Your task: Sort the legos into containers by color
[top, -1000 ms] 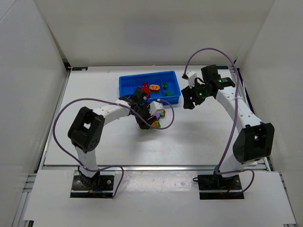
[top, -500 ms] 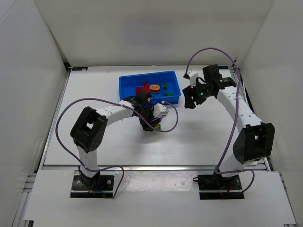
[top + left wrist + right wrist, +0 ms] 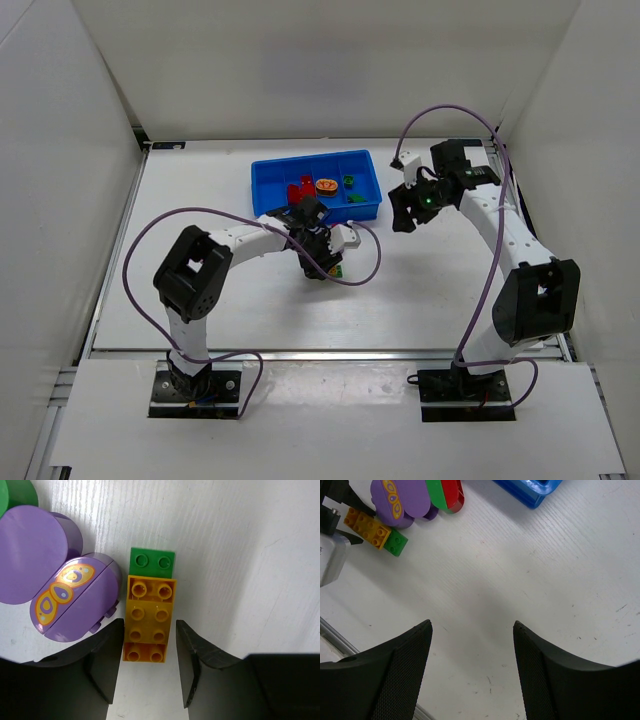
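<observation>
In the left wrist view my left gripper (image 3: 149,630) is open, its jaws straddling the near end of a yellow-orange studded brick (image 3: 149,615) lying flat on the table. A small green brick (image 3: 152,562) abuts its far end. A purple oval lego with a butterfly print (image 3: 65,592) lies just left. In the top view the left gripper (image 3: 318,262) is in front of the blue tray (image 3: 268,173), which holds red (image 3: 300,188), orange (image 3: 327,186) and green (image 3: 348,181) legos. My right gripper (image 3: 405,212) is open and empty, right of the tray.
The right wrist view shows its own gripper (image 3: 472,630) over bare table, the tray's corner (image 3: 535,490), and a cluster of purple (image 3: 400,500), green (image 3: 436,492) and red (image 3: 454,492) ovals by the orange brick (image 3: 367,527). White walls enclose the table.
My left gripper has shifted a little right and nearer, settling around the orange brick. The right arm has barely moved.
</observation>
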Controlling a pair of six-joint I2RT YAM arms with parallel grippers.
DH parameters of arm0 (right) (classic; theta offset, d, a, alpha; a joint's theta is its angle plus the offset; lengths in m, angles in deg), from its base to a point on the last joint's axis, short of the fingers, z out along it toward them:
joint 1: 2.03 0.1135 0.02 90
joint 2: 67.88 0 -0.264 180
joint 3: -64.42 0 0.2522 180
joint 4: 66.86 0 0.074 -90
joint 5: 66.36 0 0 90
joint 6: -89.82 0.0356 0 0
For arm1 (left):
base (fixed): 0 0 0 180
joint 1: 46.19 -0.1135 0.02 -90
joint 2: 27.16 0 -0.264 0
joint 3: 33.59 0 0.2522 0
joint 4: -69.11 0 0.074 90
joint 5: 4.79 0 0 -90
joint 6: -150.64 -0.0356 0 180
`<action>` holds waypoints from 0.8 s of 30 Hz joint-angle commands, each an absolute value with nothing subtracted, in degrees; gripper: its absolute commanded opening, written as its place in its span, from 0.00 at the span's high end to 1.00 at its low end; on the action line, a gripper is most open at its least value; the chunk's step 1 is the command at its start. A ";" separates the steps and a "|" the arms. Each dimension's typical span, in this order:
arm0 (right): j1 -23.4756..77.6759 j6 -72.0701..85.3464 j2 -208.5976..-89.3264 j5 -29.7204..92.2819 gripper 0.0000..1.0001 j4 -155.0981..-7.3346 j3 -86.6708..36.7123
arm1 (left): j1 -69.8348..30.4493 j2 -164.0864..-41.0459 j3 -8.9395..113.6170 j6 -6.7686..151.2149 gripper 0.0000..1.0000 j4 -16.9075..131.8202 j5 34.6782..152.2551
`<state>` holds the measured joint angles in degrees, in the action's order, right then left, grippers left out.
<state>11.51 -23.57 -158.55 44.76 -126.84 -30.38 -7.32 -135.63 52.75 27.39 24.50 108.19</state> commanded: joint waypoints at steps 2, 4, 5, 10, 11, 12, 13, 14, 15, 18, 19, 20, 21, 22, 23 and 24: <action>11.16 -24.00 -156.21 45.09 0.30 -125.88 -30.12 | -7.17 -135.44 54.17 26.98 0.43 24.50 107.97; 11.16 -23.99 -156.12 45.09 0.30 -125.88 -30.03 | -7.08 -135.62 54.00 27.16 0.40 24.50 107.79; 11.24 -23.99 -156.04 45.00 0.30 -125.88 -30.03 | -6.99 -135.62 54.00 27.16 0.40 24.50 107.45; 11.07 -23.99 -155.86 45.08 0.30 -125.97 -29.77 | -6.82 -135.53 54.09 27.68 0.43 24.77 107.44; 11.07 -24.08 -155.86 45.09 0.30 -125.89 -29.77 | -6.82 -135.44 54.26 27.86 0.48 24.85 107.62; 11.07 -24.08 -155.86 45.09 0.30 -125.88 -29.77 | -6.82 -135.27 54.26 28.03 0.51 24.85 107.70; 11.07 -23.91 -155.77 45.17 0.30 -125.88 -29.85 | -6.82 -134.74 54.44 28.30 0.60 24.85 108.23; 11.16 -23.82 -155.86 45.26 0.30 -125.71 -29.85 | -6.82 -134.48 54.61 28.56 0.64 24.85 108.67; 11.07 -23.73 -155.86 45.43 0.30 -125.53 -29.85 | -6.82 -134.04 54.70 28.91 0.69 24.85 109.02; 11.07 -22.68 -156.30 46.66 0.30 -125.36 -29.85 | -6.82 -131.67 55.23 32.41 0.83 24.86 111.83; 11.16 -21.98 -156.56 47.89 0.30 -125.10 -29.77 | -7.17 -130.53 56.19 33.91 0.85 24.68 112.53; 11.07 -21.63 -156.74 48.77 0.30 -125.09 -29.77 | -7.52 -130.00 56.72 35.84 0.86 24.68 113.41; 11.16 -21.27 -156.83 49.39 0.31 -124.83 -29.85 | -8.30 -129.30 57.07 38.03 0.86 24.77 116.55; 10.90 -20.57 -157.44 50.17 0.30 -124.83 -30.03 | -9.18 -128.59 57.68 42.58 0.86 24.68 119.37; 10.72 -19.44 -157.70 52.88 0.31 -124.83 -30.64 | -10.32 -127.28 58.12 44.71 0.86 24.85 122.61; 10.37 -19.08 -158.23 54.73 0.30 -125.00 -31.34 | -12.25 -126.83 59.26 47.35 0.86 24.68 127.87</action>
